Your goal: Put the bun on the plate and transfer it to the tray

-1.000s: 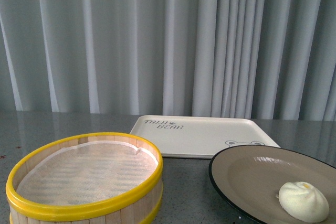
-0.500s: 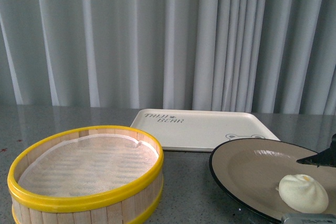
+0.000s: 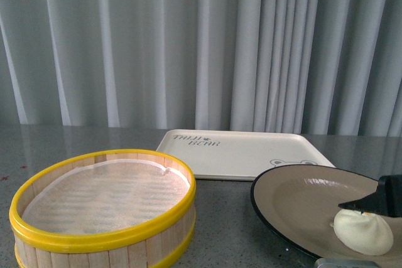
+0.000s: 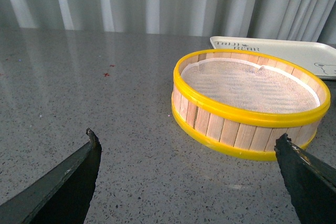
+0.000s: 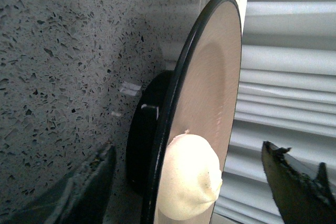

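Note:
The cream-white bun (image 3: 363, 231) lies on the right part of the brown, black-rimmed plate (image 3: 295, 199), at the front right of the table. My right gripper (image 3: 330, 233) is open at the plate's near right edge. One dark finger (image 3: 377, 202) is over the plate just above the bun, and the other sits low by the rim. In the right wrist view the bun (image 5: 189, 182) and plate (image 5: 210, 87) sit between the open fingers (image 5: 294, 187). The cream tray (image 3: 245, 155) lies behind the plate. My left gripper (image 4: 187, 139) is open and empty over the bare table.
An empty yellow-rimmed wooden steamer basket (image 3: 103, 205) stands at the front left; it also shows in the left wrist view (image 4: 252, 93), just beyond the left gripper. The tray's corner (image 4: 294, 53) is behind it. A grey curtain (image 3: 201, 42) hangs behind the speckled grey table.
My right gripper has come in from the right edge and moved left, so its fingers now straddle the plate's edge by the bun. The bun and plate have not moved.

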You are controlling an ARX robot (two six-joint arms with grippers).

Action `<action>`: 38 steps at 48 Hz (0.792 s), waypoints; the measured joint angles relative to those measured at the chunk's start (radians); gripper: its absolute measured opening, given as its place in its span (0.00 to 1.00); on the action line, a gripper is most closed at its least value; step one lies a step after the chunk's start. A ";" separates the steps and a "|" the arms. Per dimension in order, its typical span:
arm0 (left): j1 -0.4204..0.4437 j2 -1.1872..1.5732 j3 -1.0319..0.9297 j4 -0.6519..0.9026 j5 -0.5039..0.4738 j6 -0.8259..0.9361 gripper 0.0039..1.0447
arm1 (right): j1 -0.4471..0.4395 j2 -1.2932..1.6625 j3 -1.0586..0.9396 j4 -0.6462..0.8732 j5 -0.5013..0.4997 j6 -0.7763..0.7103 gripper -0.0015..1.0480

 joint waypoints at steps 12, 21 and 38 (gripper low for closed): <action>0.000 0.000 0.000 0.000 0.000 0.000 0.94 | 0.007 0.027 -0.024 0.068 0.016 0.003 0.33; 0.000 0.000 0.000 0.000 0.000 0.000 0.94 | 0.014 0.055 -0.040 0.153 0.049 0.013 0.08; 0.000 0.000 0.000 0.000 0.000 0.000 0.94 | -0.002 0.073 -0.083 0.291 0.012 0.003 0.03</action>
